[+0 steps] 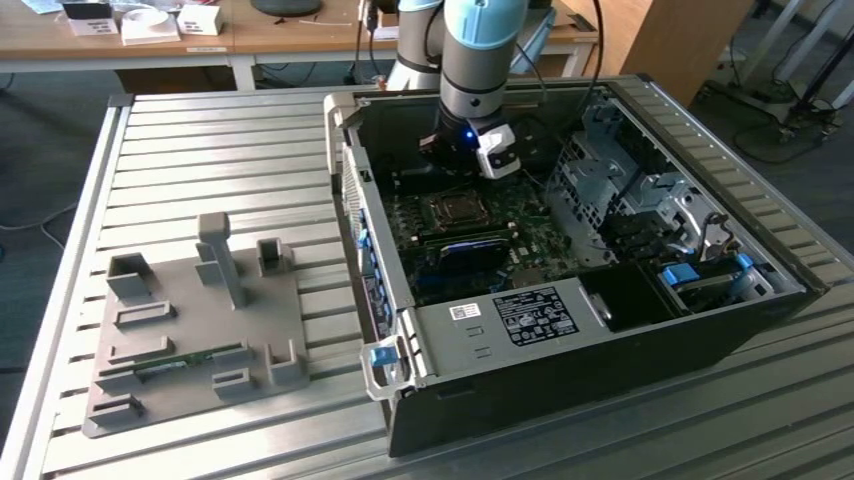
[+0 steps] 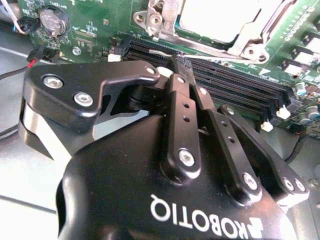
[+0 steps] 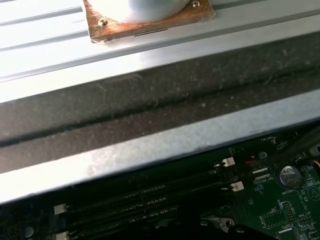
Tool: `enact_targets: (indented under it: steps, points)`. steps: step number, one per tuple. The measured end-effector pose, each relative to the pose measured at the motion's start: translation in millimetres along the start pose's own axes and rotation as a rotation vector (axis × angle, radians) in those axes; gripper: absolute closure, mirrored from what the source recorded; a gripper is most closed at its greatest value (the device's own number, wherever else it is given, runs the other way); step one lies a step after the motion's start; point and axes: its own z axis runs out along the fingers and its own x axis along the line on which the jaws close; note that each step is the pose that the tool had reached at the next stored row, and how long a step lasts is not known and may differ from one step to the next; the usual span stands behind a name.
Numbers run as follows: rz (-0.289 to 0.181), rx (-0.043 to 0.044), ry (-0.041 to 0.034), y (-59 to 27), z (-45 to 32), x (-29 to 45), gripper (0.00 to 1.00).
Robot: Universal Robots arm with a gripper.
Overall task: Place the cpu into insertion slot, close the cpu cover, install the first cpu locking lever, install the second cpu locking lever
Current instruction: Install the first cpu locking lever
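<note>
While the gripper (image 2: 176, 61) is held closed and empty above the motherboard (image 2: 100, 25), the cpu (image 2: 220, 17) is seated (cover (image 2: 250, 37) apparently down).

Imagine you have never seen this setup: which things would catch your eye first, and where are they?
First, the open computer case on the slatted metal table, with the arm reaching down into it. In the second wrist view the black hand looms close over the green motherboard, its fingers shut together beside the cpu cover. A grey fixture block sits on the exterior view's left.
</note>
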Motion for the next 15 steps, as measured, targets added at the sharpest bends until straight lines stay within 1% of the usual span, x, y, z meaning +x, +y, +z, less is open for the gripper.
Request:
enact_targets:
  steps: [7, 15]
  points:
    - [-0.001, 0.0057, -0.0023, -0.6, 1.9, 0.2, 0.89]
    - [-0.002, 0.0074, -0.0049, -1.6, 5.3, 0.6, 0.89]
